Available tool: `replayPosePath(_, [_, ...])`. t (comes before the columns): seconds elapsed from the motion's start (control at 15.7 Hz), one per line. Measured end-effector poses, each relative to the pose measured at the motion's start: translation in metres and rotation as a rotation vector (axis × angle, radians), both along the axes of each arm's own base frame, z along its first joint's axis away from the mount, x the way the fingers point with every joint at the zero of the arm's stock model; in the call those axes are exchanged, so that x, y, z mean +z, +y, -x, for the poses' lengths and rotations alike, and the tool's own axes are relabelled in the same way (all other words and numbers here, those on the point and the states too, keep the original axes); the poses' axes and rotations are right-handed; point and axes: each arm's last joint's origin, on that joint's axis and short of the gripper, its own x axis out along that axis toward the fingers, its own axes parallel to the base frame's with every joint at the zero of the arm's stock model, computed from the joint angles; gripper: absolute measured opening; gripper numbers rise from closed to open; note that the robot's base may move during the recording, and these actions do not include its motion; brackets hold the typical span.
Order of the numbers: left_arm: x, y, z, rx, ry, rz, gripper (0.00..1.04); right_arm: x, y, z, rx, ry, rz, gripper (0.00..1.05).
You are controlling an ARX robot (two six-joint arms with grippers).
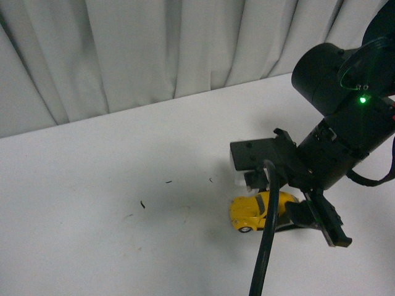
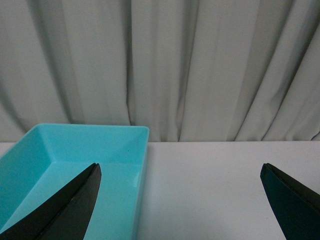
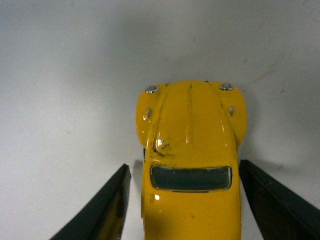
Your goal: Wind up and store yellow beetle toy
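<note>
The yellow beetle toy (image 1: 252, 210) stands on its wheels on the white table (image 1: 92, 216), right of centre. My right gripper (image 1: 274, 206) reaches down over it from the right. In the right wrist view the yellow beetle toy (image 3: 190, 145) lies between the two dark fingers (image 3: 107, 205), bonnet pointing away. The right gripper (image 3: 184, 165) is open, with a narrow gap on each side of the car. In the left wrist view my left gripper (image 2: 180, 167) is open and holds nothing. It hovers over the table beside a teal box (image 2: 142, 165).
A pale pleated curtain (image 1: 154, 49) closes off the table's far edge. The right arm's black cable (image 1: 264, 253) hangs in front of the toy. A few small dark specks (image 1: 142, 204) lie on the table left of the car. The teal box interior looks bare.
</note>
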Motion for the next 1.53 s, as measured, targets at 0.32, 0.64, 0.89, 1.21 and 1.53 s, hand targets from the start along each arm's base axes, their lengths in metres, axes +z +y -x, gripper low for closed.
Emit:
replayPosePath(0.32, [0.0000, 0.0000, 0.0000, 0.000, 0.000, 0.000, 0.98, 0.0002, 0.0000, 0.0012, 0.032, -0.001, 0.003, 0.98])
replayPosePath(0.64, [0.0000, 0.0000, 0.0000, 0.000, 0.000, 0.000, 0.98, 0.0003, 0.0001, 0.0011, 0.048, -0.006, 0.008, 0.98])
replayPosePath(0.89, [0.0000, 0.0000, 0.0000, 0.000, 0.000, 0.000, 0.98, 0.0006, 0.0018, 0.0006, 0.063, -0.012, 0.013, 0.98])
replayPosePath(1.21, [0.0000, 0.0000, 0.0000, 0.000, 0.000, 0.000, 0.98, 0.0012, 0.0033, -0.0004, 0.082, -0.017, 0.028, 0.98])
replayPosePath(1.53, [0.0000, 0.0000, 0.0000, 0.000, 0.000, 0.000, 0.98, 0.0028, 0.0052, -0.0020, 0.125, -0.024, 0.043, 0.98])
